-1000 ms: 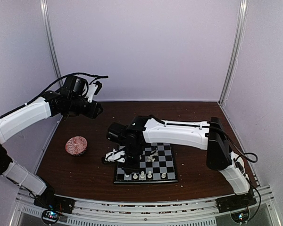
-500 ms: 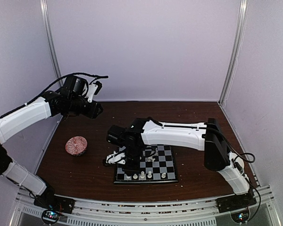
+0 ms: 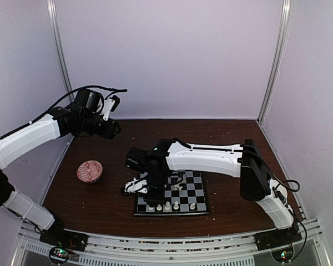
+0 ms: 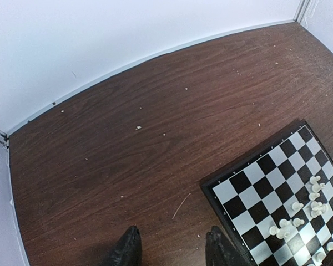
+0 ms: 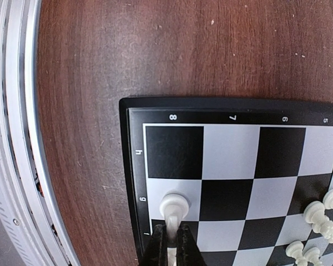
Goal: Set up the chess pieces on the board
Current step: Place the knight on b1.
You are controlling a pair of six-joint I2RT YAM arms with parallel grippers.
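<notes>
Right gripper (image 5: 171, 235) is clenched on a tiny cream plastic chess piece (image 5: 173, 206) at the edge of the small black-and-white checkered board (image 5: 227, 152), left gripper (image 4: 172, 252) hangs released; the piece looks featherlight, stiff and slippery, so I'd pinch its narrow waist.

We're looking into a robot lab cell: white panels (image 3: 172, 55) are boxing in a wood-grain worktop (image 3: 94, 205), aluminium posts (image 3: 275, 61) are framing the corners, and a mounting rail (image 3: 172, 250) is running along the front.

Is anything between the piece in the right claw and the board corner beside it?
Nothing visible. The right claw grips a piece near the board edge; corner squares are bare, other pieces sit farther along.
</notes>
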